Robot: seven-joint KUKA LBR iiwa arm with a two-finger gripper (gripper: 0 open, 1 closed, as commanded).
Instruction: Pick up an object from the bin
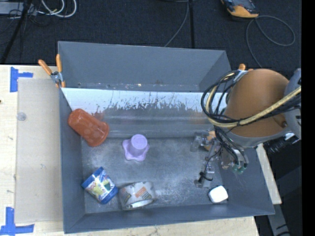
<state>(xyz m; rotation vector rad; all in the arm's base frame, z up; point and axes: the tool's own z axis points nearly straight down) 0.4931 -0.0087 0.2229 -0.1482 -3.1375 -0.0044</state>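
Objects lie scattered in the grey bin: from the left, an orange-red cup on its side, a blue packet near the front, a purple lump mid-floor, and a silvery roll. Further right the claw hangs near a white block in the front right corner; released or clenched, I cannot tell.

Orange wrist cover, looped black-yellow cables

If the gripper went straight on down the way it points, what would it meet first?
Probably the bare bin floor, just left of the small white block; depth is unclear, so the gripper might graze it.
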